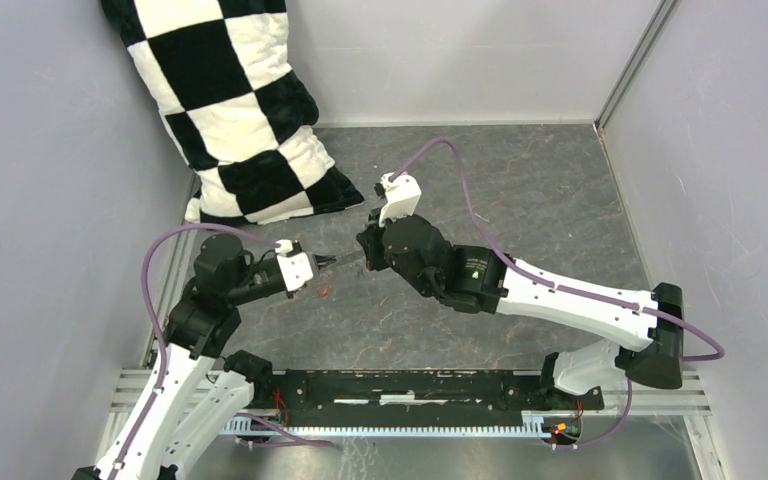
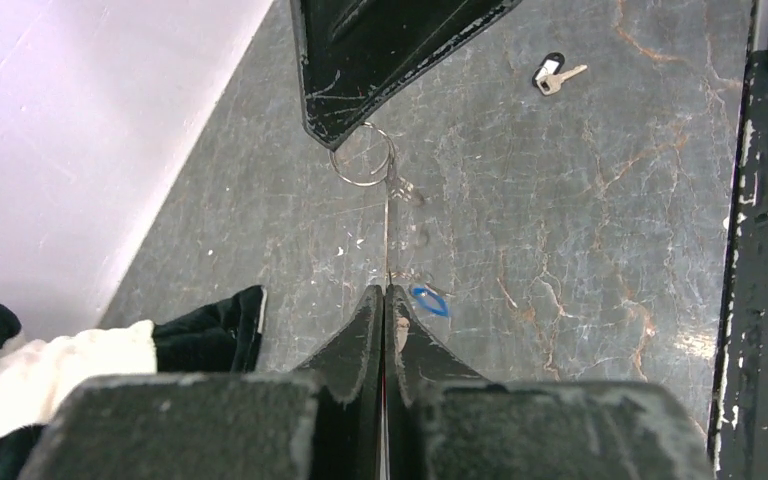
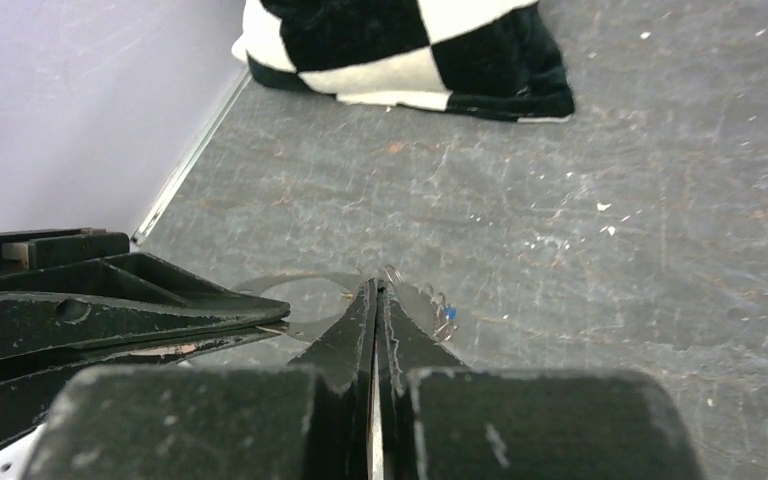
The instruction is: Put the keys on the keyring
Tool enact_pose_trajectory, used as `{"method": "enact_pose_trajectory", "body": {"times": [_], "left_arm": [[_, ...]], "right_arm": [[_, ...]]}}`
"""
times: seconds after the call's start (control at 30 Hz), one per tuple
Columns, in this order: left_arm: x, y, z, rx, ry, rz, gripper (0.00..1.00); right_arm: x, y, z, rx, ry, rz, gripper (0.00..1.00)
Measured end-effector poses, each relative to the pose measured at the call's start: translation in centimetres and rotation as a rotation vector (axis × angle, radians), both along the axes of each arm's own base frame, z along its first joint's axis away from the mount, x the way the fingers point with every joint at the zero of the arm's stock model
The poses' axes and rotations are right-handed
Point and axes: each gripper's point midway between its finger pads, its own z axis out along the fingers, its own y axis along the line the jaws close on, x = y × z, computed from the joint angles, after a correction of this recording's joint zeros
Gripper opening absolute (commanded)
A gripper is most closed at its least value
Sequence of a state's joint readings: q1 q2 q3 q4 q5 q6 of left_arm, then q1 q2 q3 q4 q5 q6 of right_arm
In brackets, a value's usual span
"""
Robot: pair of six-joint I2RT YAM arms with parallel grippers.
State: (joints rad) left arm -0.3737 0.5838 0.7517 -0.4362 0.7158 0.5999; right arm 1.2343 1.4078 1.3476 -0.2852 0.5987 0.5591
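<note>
The keyring (image 2: 388, 230) is a thin grey wire hoop held above the table between both grippers. In the left wrist view it runs edge-on from my left gripper (image 2: 387, 290), which is shut on it, up to a small loop (image 2: 363, 181) at the right gripper's fingers (image 2: 360, 70). My right gripper (image 3: 376, 287) is shut on the hoop (image 3: 305, 276) too, with the left fingers (image 3: 160, 320) coming in from the left. The blue key (image 2: 430, 301) (image 3: 449, 312) sits close beside the wire. A red key (image 1: 322, 291) lies under the left gripper (image 1: 352, 259). The dark and white key (image 2: 552, 72) lies apart.
A black and white chequered pillow (image 1: 240, 110) leans in the back left corner. Grey walls close in the left, back and right. The black mounting rail (image 1: 410, 385) runs along the near edge. The right gripper (image 1: 367, 250) meets the left over the table's middle left.
</note>
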Motion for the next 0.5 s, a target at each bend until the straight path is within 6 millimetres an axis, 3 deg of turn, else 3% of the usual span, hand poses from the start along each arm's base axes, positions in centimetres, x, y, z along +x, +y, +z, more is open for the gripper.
{"method": "enact_pose_trajectory", "body": {"times": [0.33, 0.5], "left_arm": [[-1.7, 0.2, -0.7, 0.041, -0.088, -0.069, 0.02], [-2.9, 0.3, -0.6, 0.057, -0.143, -0.118, 0.02]], "right_arm": [[-0.3, -0.5, -3.6, 0.069, 0.207, 0.103, 0.01], [0.6, -1.5, -5.1, 0.038, 0.266, 0.103, 0.01]]}}
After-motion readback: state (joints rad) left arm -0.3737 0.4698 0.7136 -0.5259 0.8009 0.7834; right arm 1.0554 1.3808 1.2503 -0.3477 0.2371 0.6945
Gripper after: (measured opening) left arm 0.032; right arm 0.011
